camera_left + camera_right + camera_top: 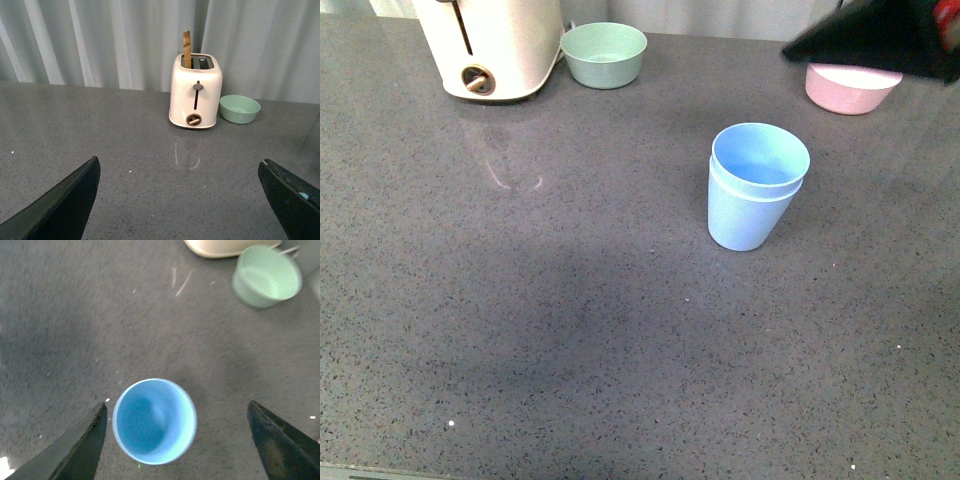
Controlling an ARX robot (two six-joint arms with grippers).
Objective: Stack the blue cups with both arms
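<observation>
The two blue cups (754,187) stand upright on the grey counter right of centre, one nested inside the other, both rims showing. In the right wrist view the cups (154,421) show from above, well below the camera. My right gripper (177,440) is open and empty, high over the cups, its fingers wide on either side. A black part of the right arm (880,40) shows at the top right of the front view. My left gripper (180,200) is open and empty, facing the toaster; no cup shows in its view.
A cream toaster (492,45) with a slice in one slot stands at the back left, also in the left wrist view (195,91). A mint-green bowl (604,54) sits beside it. A pink bowl (850,86) sits at the back right.
</observation>
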